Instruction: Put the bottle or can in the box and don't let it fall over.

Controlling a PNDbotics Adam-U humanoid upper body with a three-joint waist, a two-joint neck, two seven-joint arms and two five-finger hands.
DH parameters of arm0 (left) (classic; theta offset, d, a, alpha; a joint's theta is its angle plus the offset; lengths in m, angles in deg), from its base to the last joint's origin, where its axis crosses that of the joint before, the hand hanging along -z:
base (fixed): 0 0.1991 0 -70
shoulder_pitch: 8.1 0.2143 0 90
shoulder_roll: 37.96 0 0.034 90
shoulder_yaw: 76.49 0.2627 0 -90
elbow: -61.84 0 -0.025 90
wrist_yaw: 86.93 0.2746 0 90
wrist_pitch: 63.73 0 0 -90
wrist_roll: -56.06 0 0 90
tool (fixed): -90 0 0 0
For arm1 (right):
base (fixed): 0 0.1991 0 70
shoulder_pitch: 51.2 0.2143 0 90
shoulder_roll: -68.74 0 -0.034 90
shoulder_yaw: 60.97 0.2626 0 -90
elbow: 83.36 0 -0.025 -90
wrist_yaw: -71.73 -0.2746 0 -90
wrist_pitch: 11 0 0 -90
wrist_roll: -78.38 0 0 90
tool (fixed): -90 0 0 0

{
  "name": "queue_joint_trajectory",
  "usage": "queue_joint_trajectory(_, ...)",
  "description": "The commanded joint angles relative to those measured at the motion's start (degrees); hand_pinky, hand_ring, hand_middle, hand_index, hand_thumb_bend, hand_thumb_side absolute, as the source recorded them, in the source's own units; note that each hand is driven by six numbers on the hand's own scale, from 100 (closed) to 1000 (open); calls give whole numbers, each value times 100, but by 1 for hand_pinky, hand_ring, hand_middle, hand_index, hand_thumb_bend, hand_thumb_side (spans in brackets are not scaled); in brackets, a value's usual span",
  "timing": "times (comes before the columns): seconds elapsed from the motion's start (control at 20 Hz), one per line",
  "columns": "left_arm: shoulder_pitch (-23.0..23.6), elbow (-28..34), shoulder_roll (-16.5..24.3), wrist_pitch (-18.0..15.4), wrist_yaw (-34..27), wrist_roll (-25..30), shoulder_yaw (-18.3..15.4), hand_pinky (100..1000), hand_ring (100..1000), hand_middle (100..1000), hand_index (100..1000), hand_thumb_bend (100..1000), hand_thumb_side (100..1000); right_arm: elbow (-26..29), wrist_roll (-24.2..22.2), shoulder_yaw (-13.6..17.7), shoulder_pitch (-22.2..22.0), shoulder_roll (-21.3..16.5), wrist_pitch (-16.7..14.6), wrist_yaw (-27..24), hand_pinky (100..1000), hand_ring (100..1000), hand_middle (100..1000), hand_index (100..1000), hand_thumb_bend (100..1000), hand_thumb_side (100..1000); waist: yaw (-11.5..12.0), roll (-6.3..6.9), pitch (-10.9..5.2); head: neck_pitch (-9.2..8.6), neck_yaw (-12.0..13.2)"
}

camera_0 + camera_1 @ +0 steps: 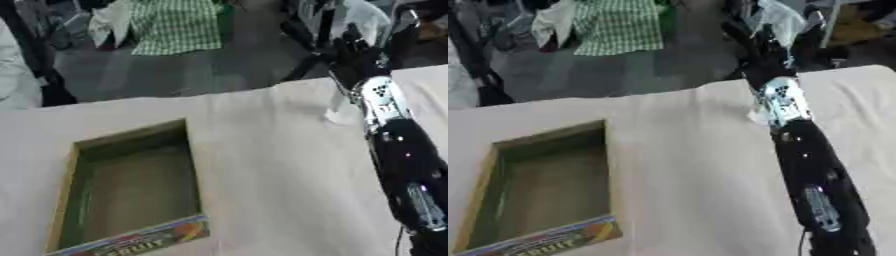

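The fingers of the right hand (354, 54) are a dark blur at the far edge of the table (262, 165), so I cannot tell whether they are spread, pressed together or curled round something. The hand sits at about one o'clock in the view, at the end of the right arm (398, 150), which runs up from the lower right corner. A pale, see-through shape (363, 20), perhaps the bottle, shows just above the hand, but I cannot tell whether the hand holds it. The box (66, 185) lies open at about eight o'clock, well apart from the hand, with nothing visible inside. Its near flap shows coloured print.
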Motion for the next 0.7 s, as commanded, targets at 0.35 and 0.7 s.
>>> queue_joint_trajectory(0.35, -75, 111, 99, -13, 36, 24, -37, 828, 864, 804, 822, 812, 625, 94, 7, 24, 167, -132, -83, -1, 100, 100, 259, 968, 317, 934, 16, -14, -66, -88, -49)
queue_joint_trajectory(0.7, -80, 111, 95, -11, 37, 26, -32, 828, 864, 804, 822, 810, 624, 43, 3, 26, 210, -126, -84, 21, 100, 100, 258, 968, 316, 940, 23, -13, -47, -165, -100)
